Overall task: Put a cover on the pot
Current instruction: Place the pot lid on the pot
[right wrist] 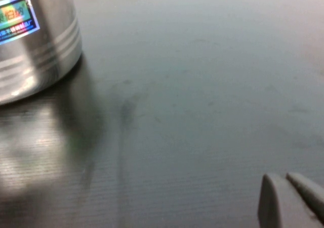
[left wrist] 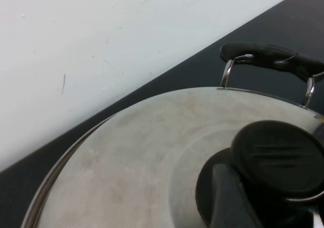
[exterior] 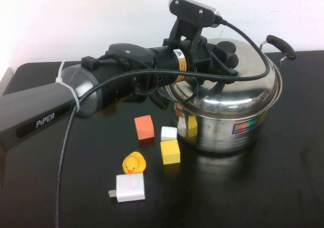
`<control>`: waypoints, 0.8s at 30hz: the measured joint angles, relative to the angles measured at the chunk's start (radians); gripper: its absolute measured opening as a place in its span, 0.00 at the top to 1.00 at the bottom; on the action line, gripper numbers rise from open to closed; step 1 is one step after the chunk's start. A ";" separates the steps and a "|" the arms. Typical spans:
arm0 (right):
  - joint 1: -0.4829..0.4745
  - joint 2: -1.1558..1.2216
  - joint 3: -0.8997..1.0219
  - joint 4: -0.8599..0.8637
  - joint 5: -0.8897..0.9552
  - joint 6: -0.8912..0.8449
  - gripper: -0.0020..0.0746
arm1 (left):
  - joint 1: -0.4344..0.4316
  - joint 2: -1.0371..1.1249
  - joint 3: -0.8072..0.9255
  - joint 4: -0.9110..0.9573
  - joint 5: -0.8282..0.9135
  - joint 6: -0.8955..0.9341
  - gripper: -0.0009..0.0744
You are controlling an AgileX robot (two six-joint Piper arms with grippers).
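Observation:
The steel pot [exterior: 228, 129] with a rainbow sticker [exterior: 249, 123] stands at the back right of the black table; its wall also shows in the right wrist view [right wrist: 35, 46]. The domed lid [exterior: 238, 86] lies on its rim, slightly tilted. My left gripper [exterior: 223, 61] reaches across from the left and is shut on the lid's black knob [exterior: 227, 51]. In the left wrist view a finger [left wrist: 228, 197] presses against the knob [left wrist: 278, 154] above the lid [left wrist: 142, 152]. My right gripper [right wrist: 286, 187] is shut and empty, well above bare table to the right of the pot.
An orange cube [exterior: 144, 127], a white cube [exterior: 168, 133], a yellow cube [exterior: 170, 151], a rubber duck [exterior: 134, 163] and a white plug [exterior: 130, 187] lie in front of the pot on its left. The pot's far black handle [exterior: 281, 46] sticks out by the wall.

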 joint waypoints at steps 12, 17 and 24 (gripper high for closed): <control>0.000 0.000 0.000 0.000 0.000 0.000 0.98 | 0.000 -0.002 -0.005 0.132 -0.044 -0.112 0.51; 0.000 0.000 0.000 0.000 0.000 0.000 0.98 | 0.000 -0.004 -0.005 0.141 -0.048 -0.153 0.42; 0.000 0.000 0.000 0.000 0.000 0.000 0.98 | 0.000 -0.031 -0.005 0.145 -0.003 -0.182 0.40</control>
